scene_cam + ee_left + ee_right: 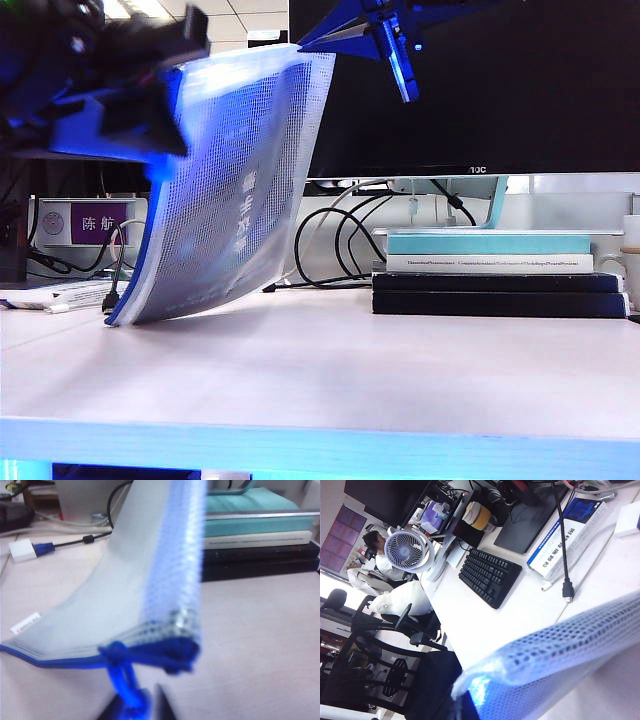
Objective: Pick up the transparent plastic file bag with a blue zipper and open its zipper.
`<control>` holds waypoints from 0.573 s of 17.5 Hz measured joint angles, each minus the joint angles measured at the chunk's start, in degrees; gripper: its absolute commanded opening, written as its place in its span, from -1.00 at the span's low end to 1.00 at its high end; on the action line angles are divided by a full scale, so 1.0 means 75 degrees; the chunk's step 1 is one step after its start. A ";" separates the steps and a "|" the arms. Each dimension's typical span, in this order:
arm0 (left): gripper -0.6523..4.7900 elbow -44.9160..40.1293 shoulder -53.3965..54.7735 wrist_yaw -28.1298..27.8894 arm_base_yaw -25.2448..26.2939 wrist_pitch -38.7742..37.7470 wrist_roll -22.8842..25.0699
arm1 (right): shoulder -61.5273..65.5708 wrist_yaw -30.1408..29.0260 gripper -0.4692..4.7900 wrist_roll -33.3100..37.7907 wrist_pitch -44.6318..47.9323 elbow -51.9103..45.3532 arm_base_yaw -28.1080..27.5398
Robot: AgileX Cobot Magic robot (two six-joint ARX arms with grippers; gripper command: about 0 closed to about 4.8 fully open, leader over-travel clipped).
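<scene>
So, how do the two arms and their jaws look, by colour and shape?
In the exterior view both are dark and lit bluish. The left gripper is a bulky, blurred black block. The right gripper shows angular, flat blue-tinted parts with a slim bar. In the left wrist view only two dark tips show. No cables or markings are readable.

Pale desk [400, 370]; dark monitor [480, 90]; office chairs [385, 630].

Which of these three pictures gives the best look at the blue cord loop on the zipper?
The left wrist view: the blue cord loop hangs close up from the blue zipper, between the left gripper fingers. The exterior view shows the file bag held up by both grippers, its loop hidden. The right wrist view shows only mesh.
</scene>
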 measured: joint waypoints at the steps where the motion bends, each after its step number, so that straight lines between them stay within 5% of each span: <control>1: -0.78 0.0000 0.0125 0.0119 0.0096 0.0058 -0.0009 | 0.0000 -0.0064 -0.83 0.0000 -0.0055 0.0000 0.0000; 5: -0.78 0.0003 0.0195 0.0688 0.0364 0.0303 0.0545 | 0.0000 -0.0093 -0.82 -0.0871 -0.0382 0.0000 -0.0087; 6: -0.78 0.0000 0.0096 0.0691 0.0364 0.0291 0.0801 | 0.0000 -0.0172 -0.72 -0.2264 -0.1198 0.0000 -0.0344; 8: -0.78 0.0020 -0.0187 0.0688 0.0364 0.0175 0.1105 | 0.0000 -0.0175 -0.01 -0.2850 -0.1591 0.0000 -0.0632; 10: -0.78 0.0114 -0.0507 0.0685 0.0364 -0.0035 0.1393 | -0.0012 -0.0172 0.15 -0.3325 -0.1751 0.0000 -0.0968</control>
